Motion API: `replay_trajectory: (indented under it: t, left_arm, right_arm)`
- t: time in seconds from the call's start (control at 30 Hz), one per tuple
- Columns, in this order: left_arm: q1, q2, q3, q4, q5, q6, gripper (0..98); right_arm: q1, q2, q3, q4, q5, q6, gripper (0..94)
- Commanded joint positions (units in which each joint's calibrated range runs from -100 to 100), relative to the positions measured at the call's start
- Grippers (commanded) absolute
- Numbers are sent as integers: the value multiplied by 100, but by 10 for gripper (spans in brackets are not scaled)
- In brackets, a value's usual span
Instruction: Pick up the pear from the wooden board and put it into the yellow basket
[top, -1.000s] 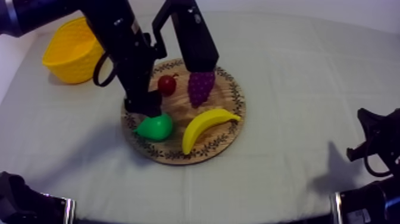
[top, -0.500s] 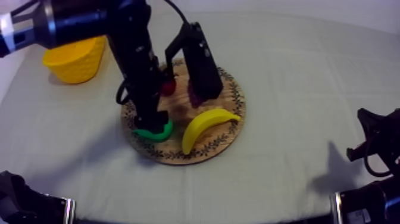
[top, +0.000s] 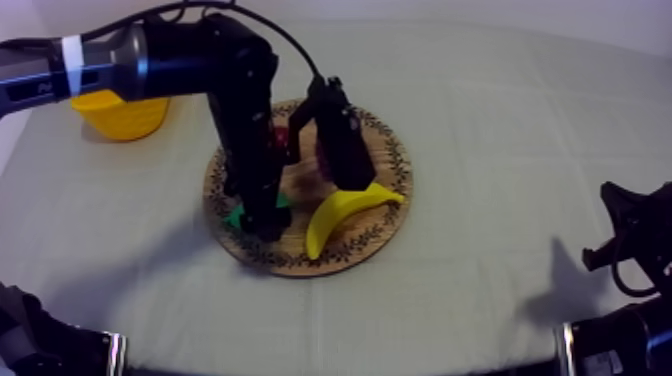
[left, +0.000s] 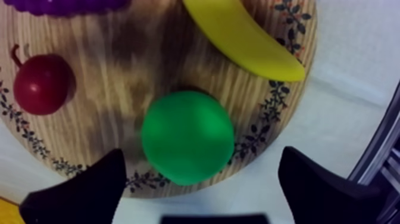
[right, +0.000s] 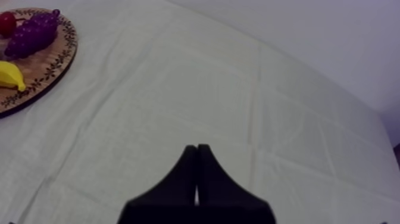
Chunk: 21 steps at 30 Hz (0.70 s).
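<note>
Hanging over the board (left: 149, 62), left gripper (left: 202, 158) has its fingers spread either side of the pear (left: 187, 136); right gripper (right: 197, 149) lies pressed together above the cloth (right: 196, 77).

Pear (top: 236, 215) largely beneath the left arm (top: 243, 115); grapes (left: 65, 5) half past the view's edge.

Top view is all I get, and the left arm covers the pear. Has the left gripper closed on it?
Observer: No. The left wrist view shows the left gripper open, fingers spread wide and clear of the pear.
Operator: Where does the pear sit?
Observer: At the wooden board's patterned rim, apart from the small red fruit and the banana.
Operator: And the right gripper?
Observer: The right gripper is shut on nothing, fingers together over bare cloth.
</note>
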<state>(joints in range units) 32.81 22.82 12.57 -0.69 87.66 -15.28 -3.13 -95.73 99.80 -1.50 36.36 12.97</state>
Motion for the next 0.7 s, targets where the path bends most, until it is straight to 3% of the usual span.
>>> replay_trajectory:
  t: [0.0, 0.3, 0.67]
  left_arm:
    - [-1, 87, 32, 15, -60, 9, 968]
    - [15, 389, 205, 13, -253, 102, 935]
    - [36, 572, 150, 15, -295, 247, 756]
  right_arm:
    - [-1, -3, -2, 1, 2, 0, 4]
    - [-1, -3, -2, 1, 2, 0, 4]
    - [-1, -3, -2, 1, 2, 0, 4]
